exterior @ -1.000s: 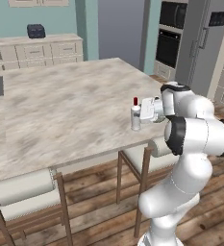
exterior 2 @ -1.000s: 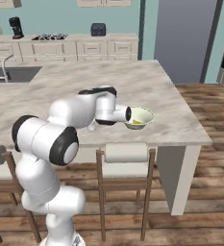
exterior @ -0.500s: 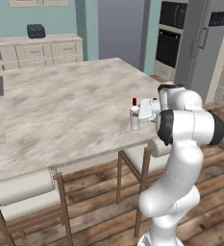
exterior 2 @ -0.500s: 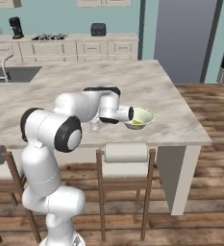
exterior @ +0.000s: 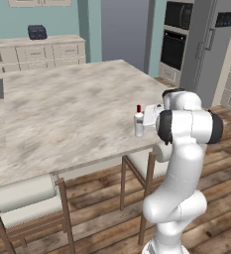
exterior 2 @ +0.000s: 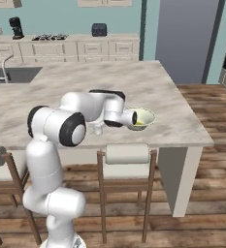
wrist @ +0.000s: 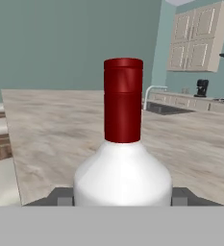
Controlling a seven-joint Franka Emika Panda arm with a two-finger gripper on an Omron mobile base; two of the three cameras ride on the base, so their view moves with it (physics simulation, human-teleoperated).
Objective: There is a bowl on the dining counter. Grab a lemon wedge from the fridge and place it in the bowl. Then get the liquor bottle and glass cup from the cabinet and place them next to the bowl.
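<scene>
**Bottle held above the island, beside the bowl**

The dining counter (exterior: 62, 114) spreads across the left base view, with a cushioned stool (exterior 2: 126, 155) tucked under its near edge. The arm reaches in horizontally over that edge. The bowl (exterior 2: 142, 116) sits near the front of the stone top, at about 3 o'clock from the arm's wrist in the right base view, with a small yellow patch inside it that I take to be the lemon wedge (exterior 2: 139, 123).

The liquor bottle (exterior: 139, 120) is held upright above the stone, at about 9 o'clock from the wrist in the left base view. In the hand view its red cap and white shoulders sit dead centre, and the gripper (wrist: 123, 197) has a grey fingertip showing just outside each flank of the bottle. The fingertips look close against the glass, and they pinch it.

Judged from this, the lemon step looks done and the bottle step is at its placing end. The next move calls for keeping hold and lowering further to the stone, so the tall narrow bottle is not tipped. The glass cup remains to be fetched from the cabinet.
</scene>
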